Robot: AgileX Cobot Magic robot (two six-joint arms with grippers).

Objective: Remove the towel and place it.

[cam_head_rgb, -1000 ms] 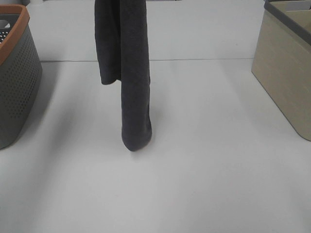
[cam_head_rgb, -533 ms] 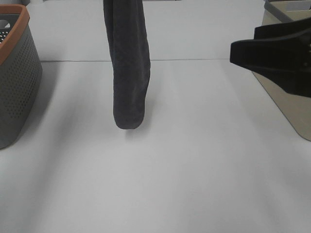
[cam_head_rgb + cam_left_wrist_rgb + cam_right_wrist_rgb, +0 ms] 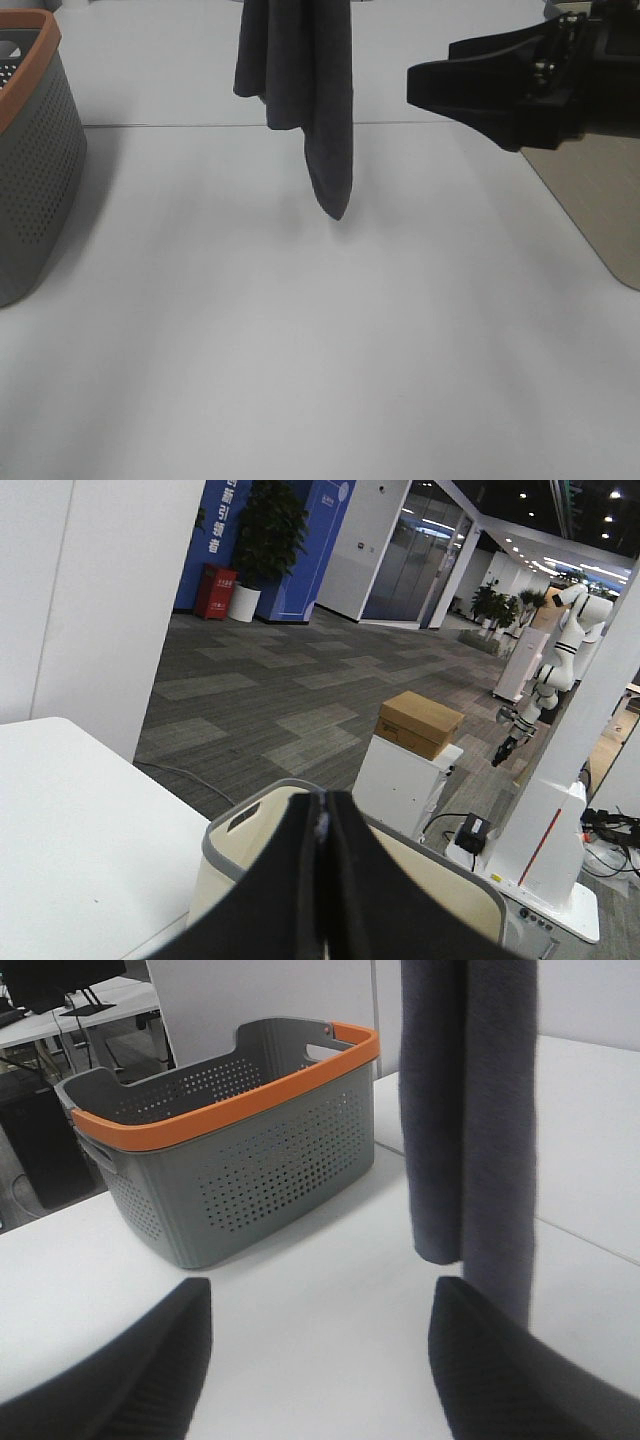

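A dark charcoal plush towel [image 3: 305,90] hangs from the top centre of the frame above the white desk [image 3: 300,380], pinched in the closed left gripper [image 3: 322,865]. The black right gripper [image 3: 320,1320], at the upper right, is spread open and is apart from the towel. A grey perforated basket with an orange rim [image 3: 30,170] sits at the left edge.
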